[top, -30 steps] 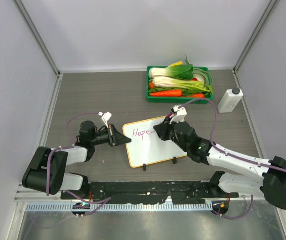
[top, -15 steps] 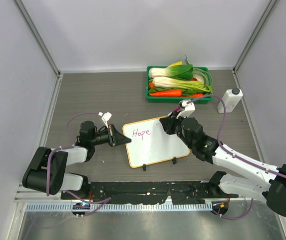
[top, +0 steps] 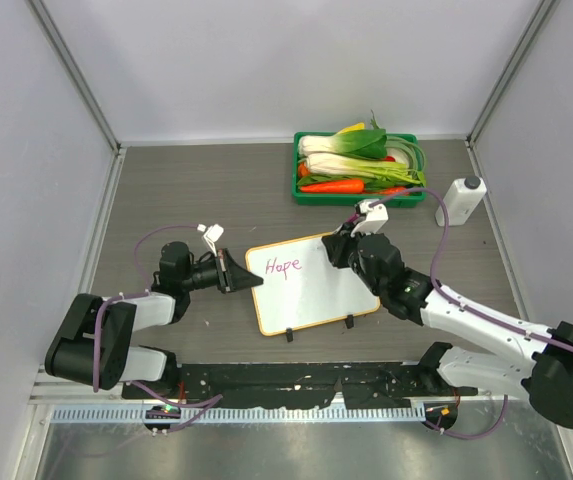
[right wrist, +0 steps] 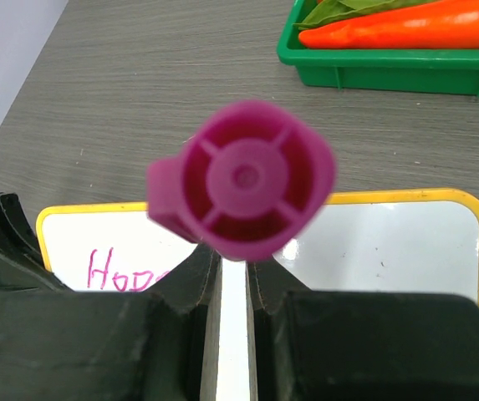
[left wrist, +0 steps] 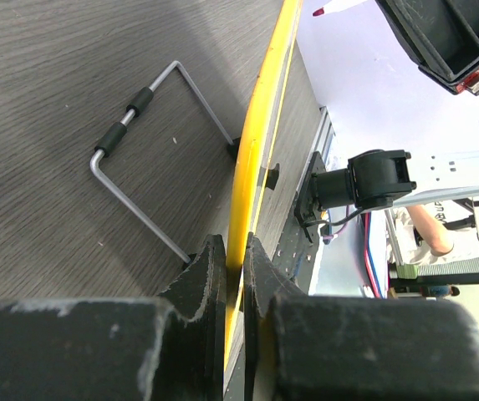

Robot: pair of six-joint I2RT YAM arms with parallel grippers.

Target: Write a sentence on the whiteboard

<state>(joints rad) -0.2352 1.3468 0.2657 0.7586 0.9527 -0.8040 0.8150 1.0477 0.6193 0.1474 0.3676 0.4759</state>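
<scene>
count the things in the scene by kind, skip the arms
whiteboard: 1
marker: 1
green tray: 1, its vegetables overlap too much to count
white bottle: 1
total: 4

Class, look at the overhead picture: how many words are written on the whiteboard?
1. The word "Hope" sits at the upper left of the whiteboard. The right hand, holding a marker, covers the upper right corner, so a stroke there may be hidden.
</scene>
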